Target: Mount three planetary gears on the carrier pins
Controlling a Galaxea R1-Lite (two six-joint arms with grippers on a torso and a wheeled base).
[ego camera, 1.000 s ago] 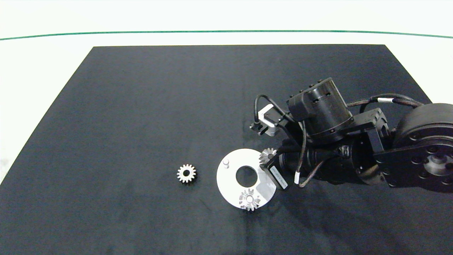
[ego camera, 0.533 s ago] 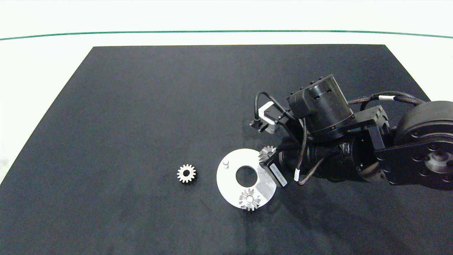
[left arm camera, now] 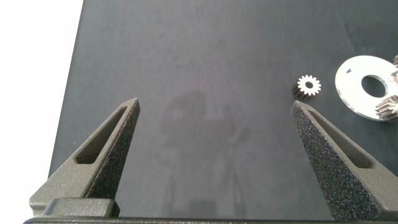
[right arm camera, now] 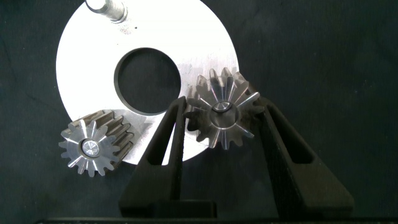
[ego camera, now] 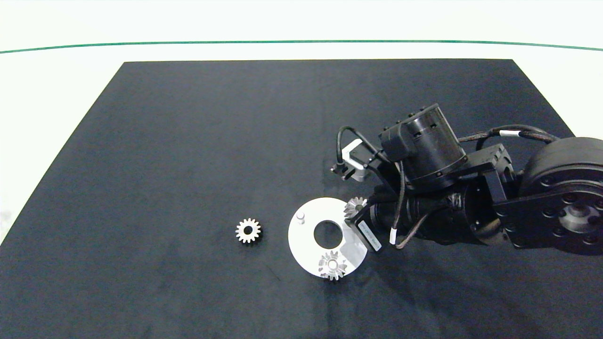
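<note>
The right gripper (right arm camera: pixel 221 134), fingers still closed on a second gear (right arm camera: pixel 222 116) held over its pin at the white disc's (ego camera: pixel 308 245) two o'clock, has barely shifted; seating looks due. One gear (ego camera: pixel 248 230) lies loose at nine o'clock. The left gripper (left arm camera: pixel 214 134) hangs open, idle.

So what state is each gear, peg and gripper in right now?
Loose gear: flat on the mat, uninstalled.
Near gear: seated on its pin.
Second gear: above its pin, between the right gripper fingers.
Third pin: bare.
Left gripper: open, empty.
</note>
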